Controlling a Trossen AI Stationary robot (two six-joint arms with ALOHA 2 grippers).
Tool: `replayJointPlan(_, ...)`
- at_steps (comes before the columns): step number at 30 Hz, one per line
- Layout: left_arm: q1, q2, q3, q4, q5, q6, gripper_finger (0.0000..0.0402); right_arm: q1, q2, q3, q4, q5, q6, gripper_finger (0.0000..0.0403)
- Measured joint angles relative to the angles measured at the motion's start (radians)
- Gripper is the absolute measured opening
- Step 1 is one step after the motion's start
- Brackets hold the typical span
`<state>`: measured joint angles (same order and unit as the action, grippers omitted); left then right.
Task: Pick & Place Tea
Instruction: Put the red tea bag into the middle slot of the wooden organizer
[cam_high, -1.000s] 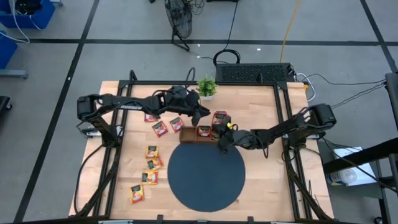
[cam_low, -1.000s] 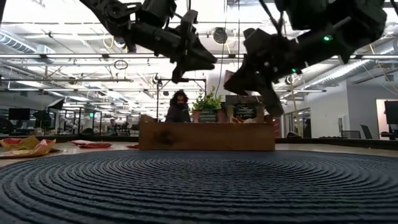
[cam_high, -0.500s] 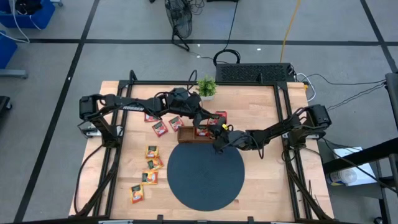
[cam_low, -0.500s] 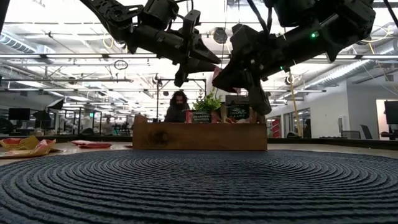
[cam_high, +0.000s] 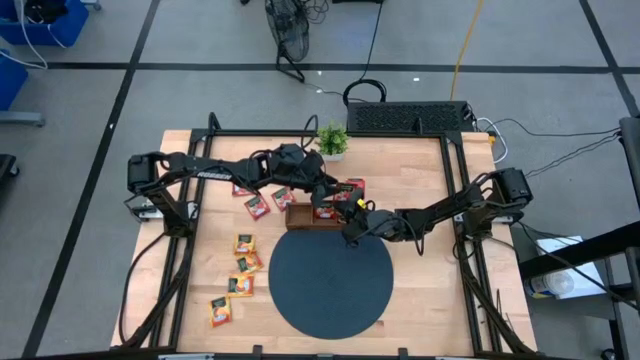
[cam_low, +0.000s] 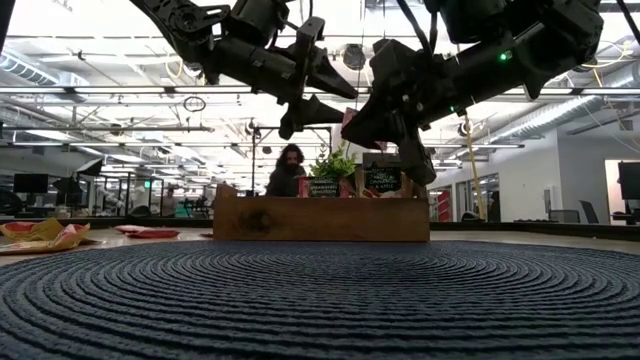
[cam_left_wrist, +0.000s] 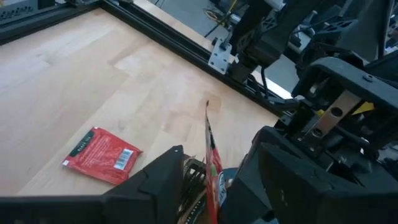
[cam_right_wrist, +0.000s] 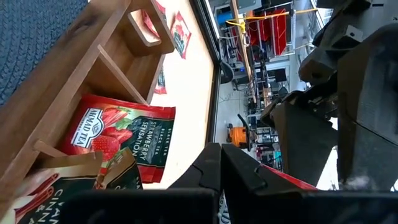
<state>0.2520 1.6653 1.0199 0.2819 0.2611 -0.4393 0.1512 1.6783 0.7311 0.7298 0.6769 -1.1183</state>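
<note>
Surface: pale wood, carrying everything below.
Mat: dark and round, lying at about 6 o'clock on the surface.
Left arm: reaching from 9 o'clock toward the centre, its gripper hovering over the tray's middle; in the left wrist view its fingers are standing parted, with a red sachet edge-on between them. I cannot tell whether they are touching it.
Right arm: coming in from 3 o'clock, its gripper hanging at the tray's right end, fingers pressed together on a red sachet.
Tray: brown wood with three compartments, sitting just beyond the mat at 12 o'clock of it, with sachets standing in it.
Plant: small and green, standing at 12 o'clock near the surface's far edge.
Tea: red sachets lying at 10 o'clock of the mat; yellow-orange ones spreading at 9 o'clock of it.
</note>
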Motion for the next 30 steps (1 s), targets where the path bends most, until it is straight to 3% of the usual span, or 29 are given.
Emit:
replayJointPlan(8, 0.0, 0.032, 0.001, 0.009, 0.0, 0.008, 0.0158, 0.001, 0.0, 0.0, 0.0, 0.0, -0.001, 0.0)
replayJointPlan(19, 0.003, 0.033, 0.0, 0.055, -0.001, 0.09, 0.0013, 0.001, 0.0, 0.0, -0.006, 0.0, 0.009, 0.0)
replayJointPlan(30, 0.002, 0.013, -0.001, 0.037, -0.022, 0.285, 0.0003, 0.04, -0.001, 0.0, 0.012, 0.051, 0.143, 0.0)
